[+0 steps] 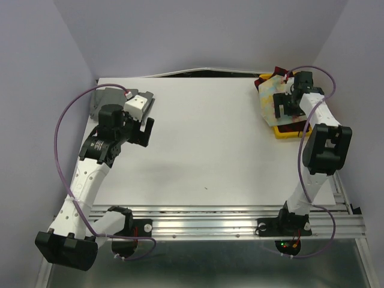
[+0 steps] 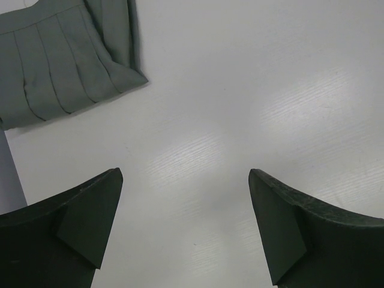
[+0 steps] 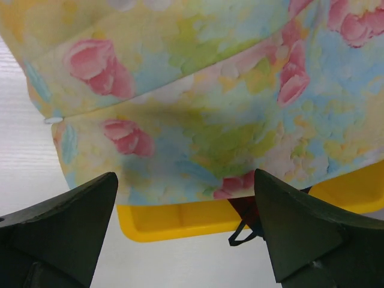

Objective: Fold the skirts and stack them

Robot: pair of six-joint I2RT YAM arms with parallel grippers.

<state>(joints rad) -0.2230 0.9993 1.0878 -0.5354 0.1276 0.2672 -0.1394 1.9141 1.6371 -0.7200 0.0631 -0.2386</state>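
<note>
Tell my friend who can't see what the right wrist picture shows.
A pastel yellow-pink-blue floral cloth skirt drapes over a yellow plastic tray on a white table. The right gripper's dark fingers stand open below, holding nothing.

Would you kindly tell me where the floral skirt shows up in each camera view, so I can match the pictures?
Top external: the floral skirt lies at the far right, draped over the yellow tray.
Left wrist: not in view; only the grey skirt shows, upper left.
Right wrist: the floral skirt fills the upper picture.
Shared landmark: the yellow tray edge below the skirt's hem.
</note>
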